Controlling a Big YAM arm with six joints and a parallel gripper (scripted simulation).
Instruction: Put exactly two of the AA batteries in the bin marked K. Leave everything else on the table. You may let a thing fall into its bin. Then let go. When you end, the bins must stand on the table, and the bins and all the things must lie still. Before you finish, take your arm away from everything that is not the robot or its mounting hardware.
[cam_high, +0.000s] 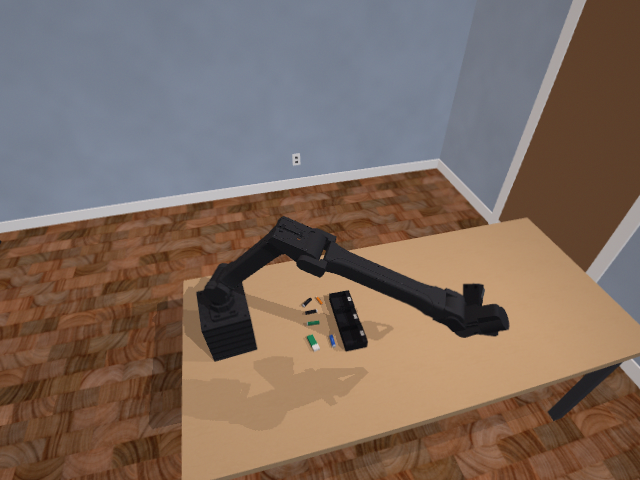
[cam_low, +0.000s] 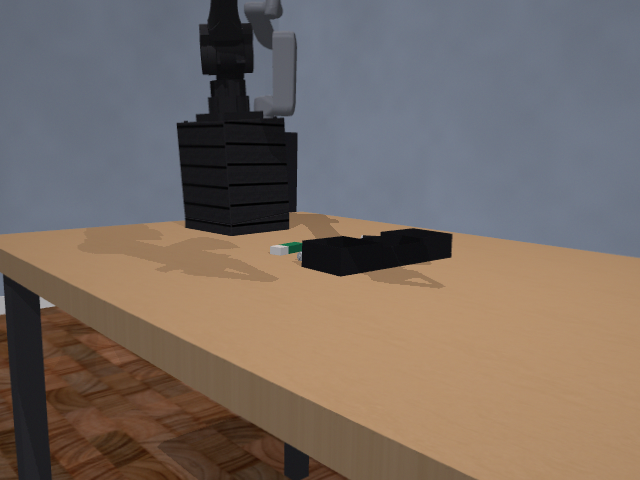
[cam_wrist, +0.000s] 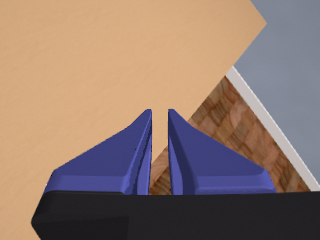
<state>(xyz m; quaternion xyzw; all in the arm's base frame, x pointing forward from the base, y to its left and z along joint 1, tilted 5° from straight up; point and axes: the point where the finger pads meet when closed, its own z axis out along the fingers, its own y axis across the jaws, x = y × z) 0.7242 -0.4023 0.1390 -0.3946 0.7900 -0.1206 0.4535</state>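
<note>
Room to pass over the tabletop (cam_high: 423, 361) (cam_low: 361, 335) (cam_wrist: 90, 75) on the bins' far side from the base (cam_high: 230, 338) (cam_low: 258, 180). Approaching low from the base side, in the way: eraser (cam_high: 312, 342) (cam_low: 285, 248), blue stick (cam_high: 332, 341) just beside the bins (cam_high: 356, 346) (cam_low: 320, 255), then green stick (cam_high: 313, 322), two dark pcs, orange stick (cam_high: 318, 300). Narrow gaps btwn. To enter bins, must come from above, w/ walls all round & dividers btwn compartments.

black three-compartment bin block (cam_low: 392, 253) on a wooden worktop (cam_low: 361, 330); beside it, a green-and-white block (cam_low: 285, 248) lies flat; behind, a dark arm rises from a ribbed black pedestal (cam_low: 206, 175).
</note>
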